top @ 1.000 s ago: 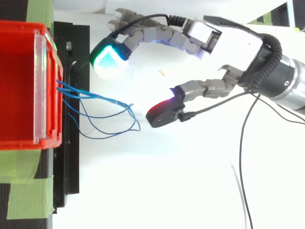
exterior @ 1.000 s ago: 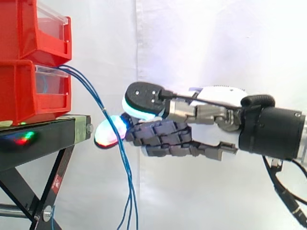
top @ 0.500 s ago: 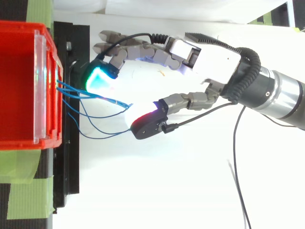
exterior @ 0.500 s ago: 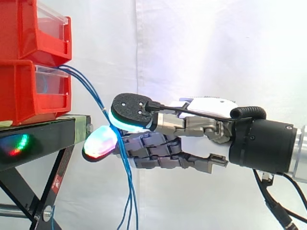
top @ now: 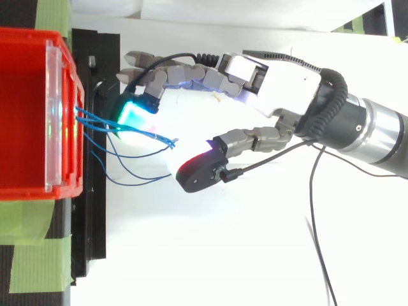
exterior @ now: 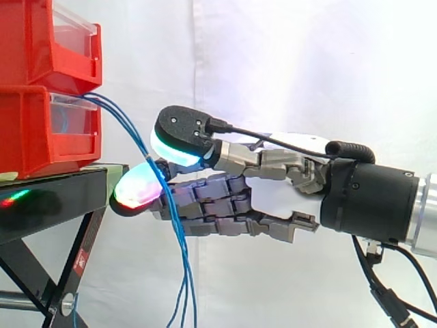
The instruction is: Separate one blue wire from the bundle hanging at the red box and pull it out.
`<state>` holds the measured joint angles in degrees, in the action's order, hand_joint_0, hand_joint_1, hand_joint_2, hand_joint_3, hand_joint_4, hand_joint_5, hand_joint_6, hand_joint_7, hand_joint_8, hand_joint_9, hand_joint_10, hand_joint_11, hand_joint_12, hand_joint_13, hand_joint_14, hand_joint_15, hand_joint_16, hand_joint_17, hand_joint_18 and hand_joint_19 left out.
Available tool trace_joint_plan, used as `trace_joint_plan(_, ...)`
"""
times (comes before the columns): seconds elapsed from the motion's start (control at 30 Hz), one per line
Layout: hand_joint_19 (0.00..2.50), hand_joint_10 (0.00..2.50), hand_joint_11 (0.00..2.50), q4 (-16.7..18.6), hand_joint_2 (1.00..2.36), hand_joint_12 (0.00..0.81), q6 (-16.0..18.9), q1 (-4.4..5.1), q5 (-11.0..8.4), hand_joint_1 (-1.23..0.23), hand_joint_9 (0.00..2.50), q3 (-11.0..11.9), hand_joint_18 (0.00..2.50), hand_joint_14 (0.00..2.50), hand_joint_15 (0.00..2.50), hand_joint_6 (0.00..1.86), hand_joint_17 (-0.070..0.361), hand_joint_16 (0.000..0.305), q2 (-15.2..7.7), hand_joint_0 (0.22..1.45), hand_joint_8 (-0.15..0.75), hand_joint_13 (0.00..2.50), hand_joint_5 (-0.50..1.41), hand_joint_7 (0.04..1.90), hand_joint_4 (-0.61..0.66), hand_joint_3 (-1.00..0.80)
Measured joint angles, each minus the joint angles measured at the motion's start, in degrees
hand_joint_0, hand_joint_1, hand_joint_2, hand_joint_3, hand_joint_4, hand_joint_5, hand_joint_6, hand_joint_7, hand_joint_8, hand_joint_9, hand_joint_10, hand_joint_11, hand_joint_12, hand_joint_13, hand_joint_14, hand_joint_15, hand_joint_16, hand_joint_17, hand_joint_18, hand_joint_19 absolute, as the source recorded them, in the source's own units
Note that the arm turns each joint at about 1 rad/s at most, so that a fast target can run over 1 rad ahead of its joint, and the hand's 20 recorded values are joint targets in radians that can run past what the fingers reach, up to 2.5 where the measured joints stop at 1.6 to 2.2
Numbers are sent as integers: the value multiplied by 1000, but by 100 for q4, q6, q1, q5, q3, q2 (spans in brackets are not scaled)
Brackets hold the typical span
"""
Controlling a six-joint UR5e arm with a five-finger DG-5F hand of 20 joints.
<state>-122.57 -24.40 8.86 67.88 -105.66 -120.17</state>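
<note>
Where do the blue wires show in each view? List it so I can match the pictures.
Side view: the blue wires leave the red bins at upper left and hang to the bottom edge.
Top view: the blue wires loop rightward from the red bins, left of centre.
Shared landmark: the red bins.

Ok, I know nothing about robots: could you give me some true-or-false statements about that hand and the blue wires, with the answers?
1. The blue wires run out from the red bins and hang down past the black stand. True.
2. In the side view the hand comes in from the left. False: it comes in from the right.
3. The thumb and fingers stand apart. True.
4. One wire lies pulled free of the bins. False: all of them hang from the bins.
</note>
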Motion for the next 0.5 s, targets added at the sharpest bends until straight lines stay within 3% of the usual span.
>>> trace_joint_plan(0.5, 149, 2, 74, -69, 1001, 344, 428, -49, -14, -650, 355, 98, 62, 3, 93, 501, 124, 55, 1, 606, 284, 145, -148, 1193, 274, -487)
